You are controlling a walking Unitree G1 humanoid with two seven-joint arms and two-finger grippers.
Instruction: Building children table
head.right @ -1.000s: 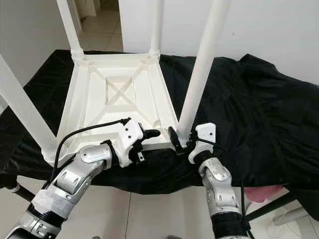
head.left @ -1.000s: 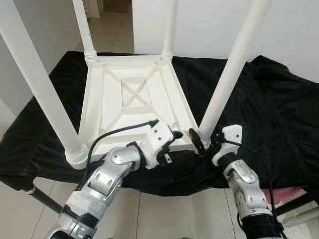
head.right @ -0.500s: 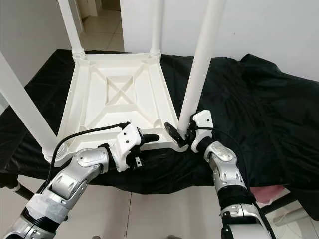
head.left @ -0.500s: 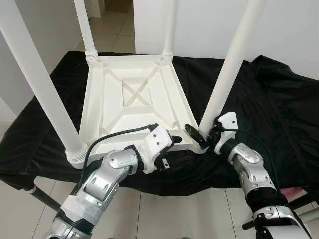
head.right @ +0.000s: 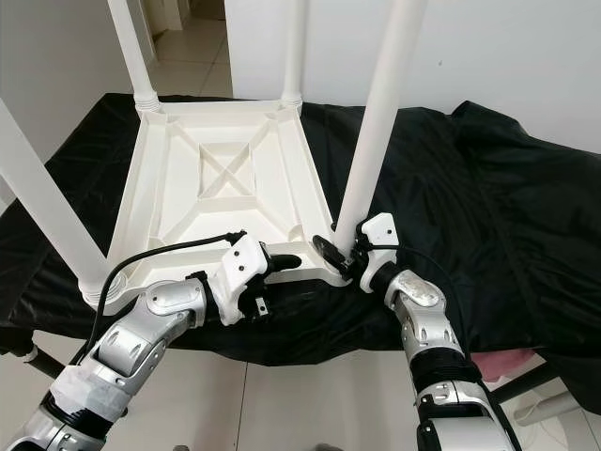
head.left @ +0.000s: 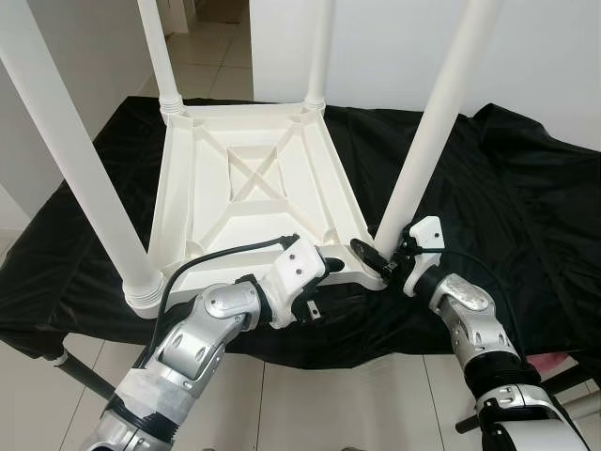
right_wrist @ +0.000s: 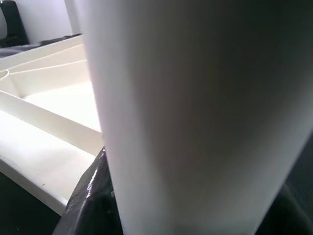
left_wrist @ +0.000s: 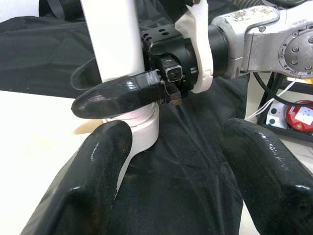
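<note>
White children's table (head.left: 249, 183) lies upside down on black cloth (head.left: 507, 202), four legs up. Right gripper (head.left: 383, 260) is closed around the base of the near-right leg (head.left: 427, 141). Left gripper (left_wrist: 168, 161), fingers spread and holding nothing, sits at the table's near edge beside that leg.

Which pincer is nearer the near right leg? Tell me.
Right. The right pincer clasps the leg at its base; the left pincer hovers beside it at the tabletop rim.

Near-right leg (head.left: 424, 150) blocks right gripper (head.left: 377, 260); open room btwn legs over tabletop underside (head.left: 249, 178).
</note>
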